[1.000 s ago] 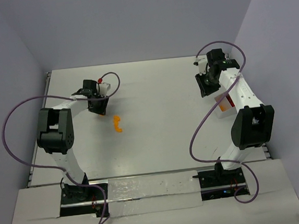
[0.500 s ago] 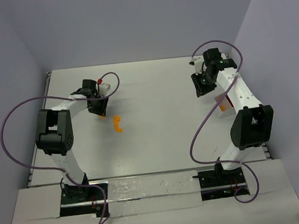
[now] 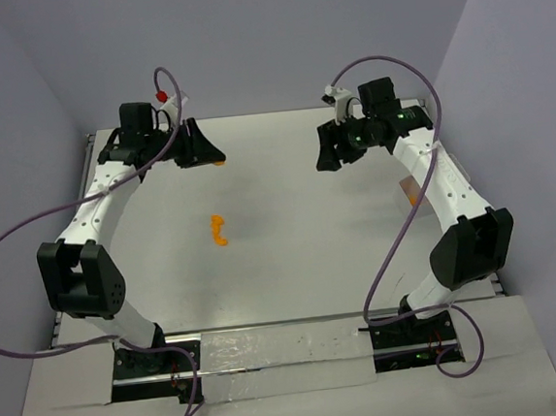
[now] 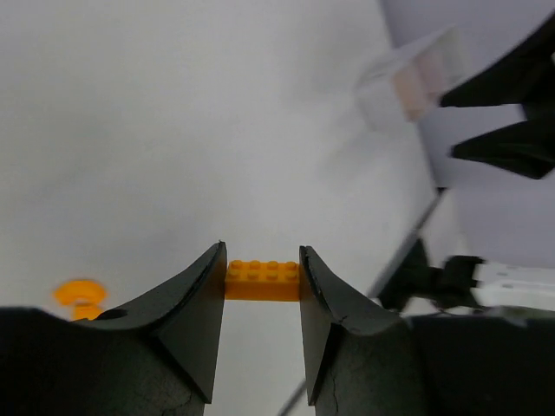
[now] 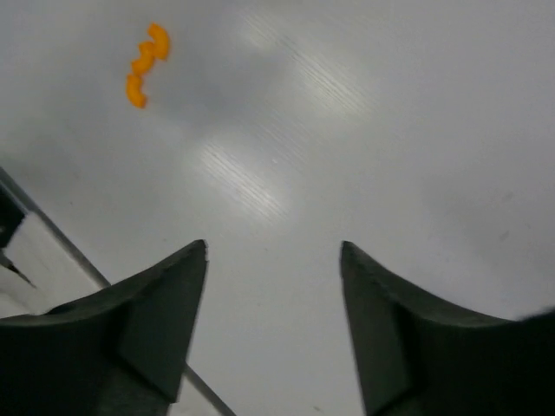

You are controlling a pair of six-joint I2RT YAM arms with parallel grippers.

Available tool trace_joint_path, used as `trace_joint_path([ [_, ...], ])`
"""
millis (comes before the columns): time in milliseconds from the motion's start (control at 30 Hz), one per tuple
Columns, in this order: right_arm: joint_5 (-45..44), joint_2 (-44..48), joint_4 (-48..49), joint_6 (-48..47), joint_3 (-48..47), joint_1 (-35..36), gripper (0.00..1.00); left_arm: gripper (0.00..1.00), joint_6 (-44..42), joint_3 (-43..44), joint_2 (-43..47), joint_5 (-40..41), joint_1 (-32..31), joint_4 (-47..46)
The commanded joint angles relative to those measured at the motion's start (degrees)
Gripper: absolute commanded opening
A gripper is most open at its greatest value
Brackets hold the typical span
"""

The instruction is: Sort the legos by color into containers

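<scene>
My left gripper (image 3: 211,155) hangs above the table's far left part, shut on a small orange-yellow lego brick (image 4: 263,279) held across its tips; the left wrist view shows my left gripper (image 4: 260,251) with the brick studs-up. More orange-yellow legos (image 3: 219,230) lie in a little cluster mid-table, and the legos (image 5: 145,62) show far off in the right wrist view. My right gripper (image 3: 330,157) is raised at the far right, open, and my right gripper (image 5: 273,245) has only bare table between its tips. A white translucent container (image 3: 407,193) sits mostly hidden behind the right arm; the container (image 4: 408,78) looks blurred.
Purple cables loop off both arms, one with a red cap (image 3: 161,96) above the left wrist. Grey walls close in the table at the back and sides. The right arm's dark wrist (image 4: 512,95) shows at the left wrist view's right edge.
The left arm has lifted and swung toward the back with the orange-yellow brick in its jaws. The right gripper has moved left, away from the container, and its jaws have spread.
</scene>
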State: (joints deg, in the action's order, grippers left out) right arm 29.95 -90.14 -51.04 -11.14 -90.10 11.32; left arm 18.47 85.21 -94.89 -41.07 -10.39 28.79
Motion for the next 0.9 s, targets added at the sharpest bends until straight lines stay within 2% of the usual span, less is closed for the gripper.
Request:
trace_joint_path([
  [0, 5.78, 1.43, 6.15, 3.01, -6.54, 5.53, 0.8, 0.0, 31.99, -6.79, 4.05, -19.64, 0.11, -20.47],
  [67, 6.5, 1.25, 7.43, 4.34, -7.15, 7.38, 0.81, 0.0, 40.37, -12.07, 4.92, -22.5, 0.06, -27.87],
  [100, 7.15, 1.52, 9.5, 5.39, -6.94, 8.88, 0.82, 0.0, 52.02, -15.18, 5.4, -24.2, -0.16, -36.83],
  [133, 7.23, 2.07, 12.19, 5.96, -6.31, 9.62, 0.82, 0.0, 55.53, -16.41, 5.32, -24.86, -0.24, -42.56],
  [200, 7.23, 2.77, 16.77, 7.52, -5.19, 12.13, 0.83, 0.0, 62.54, -19.44, 4.98, -26.16, -0.33, -47.45],
  [300, 5.14, 3.64, 21.04, 9.36, -3.75, 15.31, 0.83, 0.0, 66.4, -21.62, 4.92, -26.16, -0.33, -51.8],
  [433, 0.47, 1.64, 22.19, 11.04, -5.32, 19.44, 0.81, 0.0, 75.32, -24.89, 4.95, -26.01, -0.35, -58.5],
  [667, 0.7, -1.43, 23.82, 16.2, -6.59, 24.12, 0.73, 0.0, 84.29, -27.1, 5.49, -25.5, -1.06, -62.78],
  [867, 0.23, -3.58, 24.09, 16.95, -8.14, 26.5, 0.64, 0.0, 87.09, -28.81, 6.07, -24.8, -1.71, -64.05],
])
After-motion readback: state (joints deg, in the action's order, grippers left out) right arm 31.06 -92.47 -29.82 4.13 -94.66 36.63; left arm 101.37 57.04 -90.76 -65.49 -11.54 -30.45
